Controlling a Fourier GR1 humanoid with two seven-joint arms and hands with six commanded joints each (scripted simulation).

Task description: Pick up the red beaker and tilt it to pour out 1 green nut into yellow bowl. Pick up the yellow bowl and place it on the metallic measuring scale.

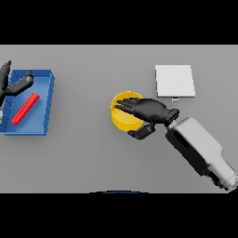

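The yellow bowl (122, 114) stands mid-table. My right hand (151, 110) lies over its right side, open, with fairly straight fingers reaching across the bowl's opening. Its thumb (141, 133) sits just outside the bowl's near right rim. I cannot tell what is inside the bowl, since the hand covers part of it. A red object (25, 109), the beaker, lies on its side in a blue tray (46, 100) at the far left. My left hand (10, 84) hovers open at the tray's far left corner. The metallic scale (174, 81) is a pale square plate behind and to the right of the bowl.
The blue tray has raised walls and takes up the left edge of the table. The scale has a small blue-grey tab (175, 99) on its near side, close to my right wrist. My right forearm (200, 148) crosses the table's lower right.
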